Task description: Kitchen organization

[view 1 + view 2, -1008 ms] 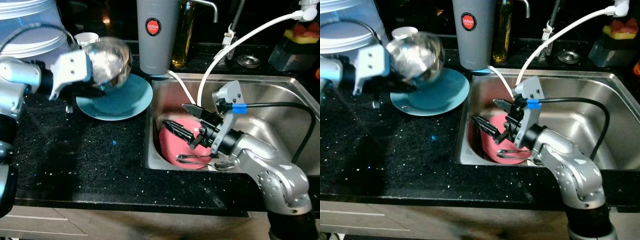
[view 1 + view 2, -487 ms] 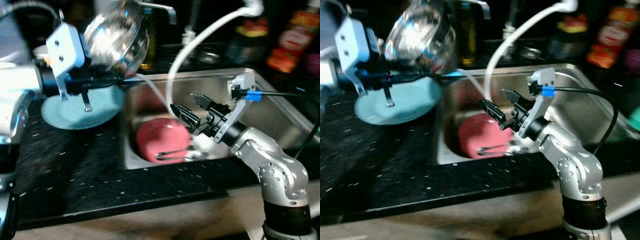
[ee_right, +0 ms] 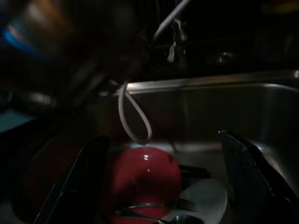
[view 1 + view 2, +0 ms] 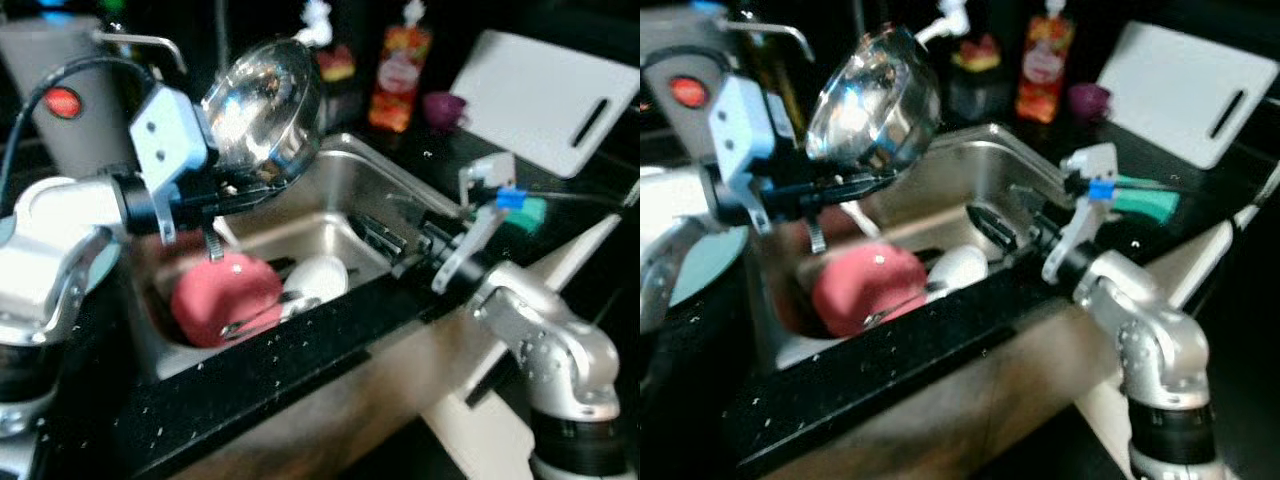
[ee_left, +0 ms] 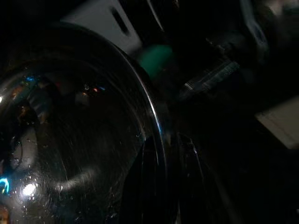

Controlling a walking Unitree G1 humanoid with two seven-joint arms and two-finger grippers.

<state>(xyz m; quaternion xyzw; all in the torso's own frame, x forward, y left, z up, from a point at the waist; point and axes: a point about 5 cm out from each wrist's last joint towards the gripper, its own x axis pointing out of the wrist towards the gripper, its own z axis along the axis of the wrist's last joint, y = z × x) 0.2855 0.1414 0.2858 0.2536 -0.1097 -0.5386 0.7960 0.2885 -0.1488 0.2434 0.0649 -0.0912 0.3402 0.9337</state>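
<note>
1. While gripping the steel bowl (image 4: 262, 118) by its rim, raised and tilted above the sink (image 4: 345, 175): left gripper (image 4: 215, 190) clamped, apparently carrying it off to be put away
2. Hovering wide open over the sink's near edge: right gripper (image 4: 1005, 228)
3. Lying below: red bowl (image 4: 222, 297), white dish (image 4: 318, 278), cutlery (image 4: 262, 312)
4. Needing clearance from faucet (image 4: 140, 40), white hose (image 3: 133, 119), bottles (image 4: 400, 65)

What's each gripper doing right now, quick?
Left gripper: shut on the rim of the shiny round steel bowl, held above the sink.
Right gripper: open, empty, over the sink.
</note>
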